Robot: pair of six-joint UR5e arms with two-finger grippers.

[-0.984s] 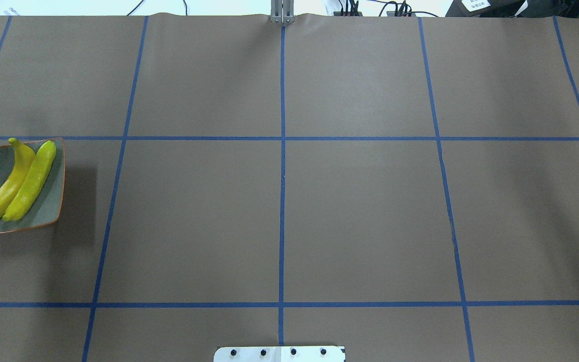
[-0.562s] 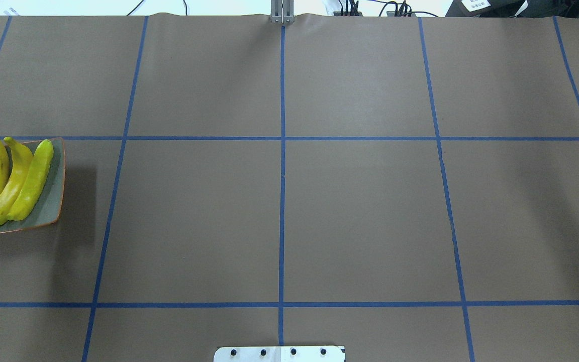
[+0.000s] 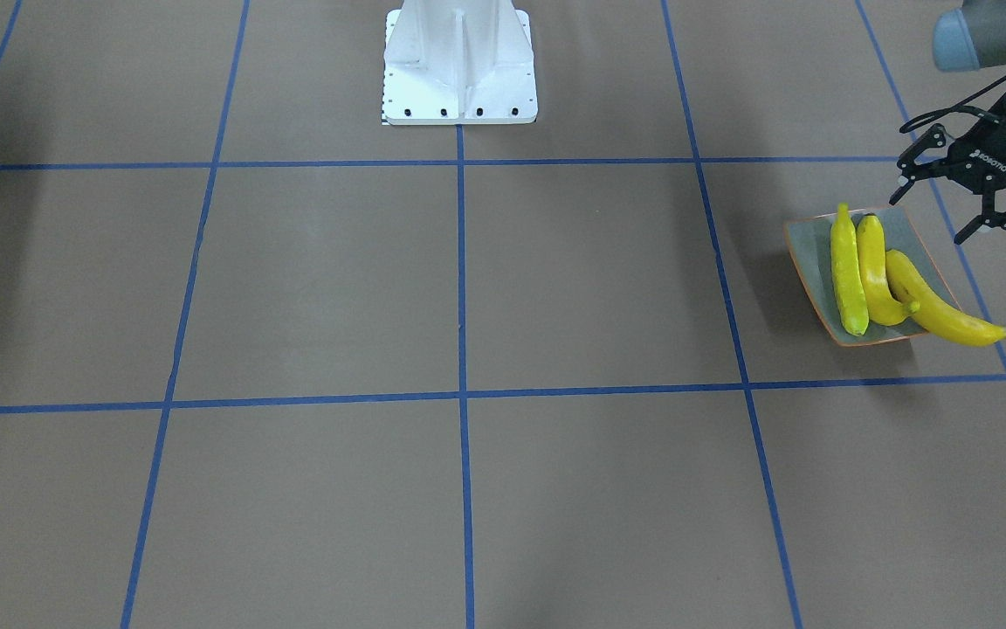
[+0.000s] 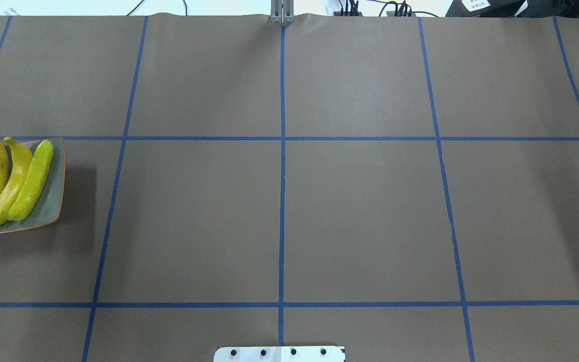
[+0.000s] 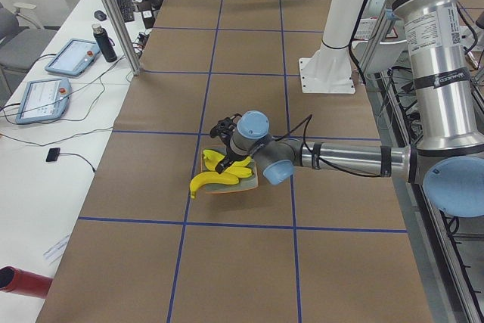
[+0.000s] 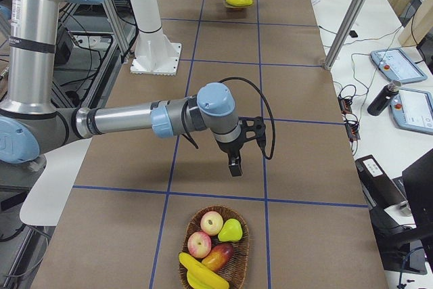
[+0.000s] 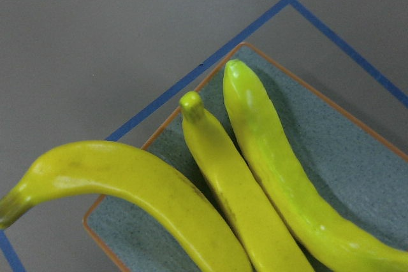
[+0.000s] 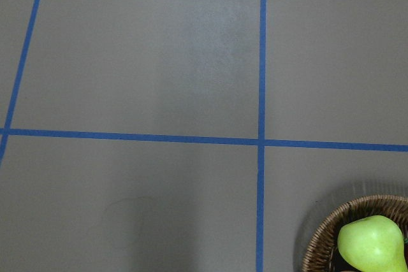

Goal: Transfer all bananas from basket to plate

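Left gripper (image 3: 927, 218) near plate (image 3: 813, 253) of bananas (image 3: 874, 271)

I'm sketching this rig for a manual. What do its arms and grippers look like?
Both the left arm and the right arm are silver-grey tubes with light blue joint caps. The left gripper is black, with two jointed fingers and white lettering on its body; a black cable loops to it. The right gripper is black too, with its own looping cable.
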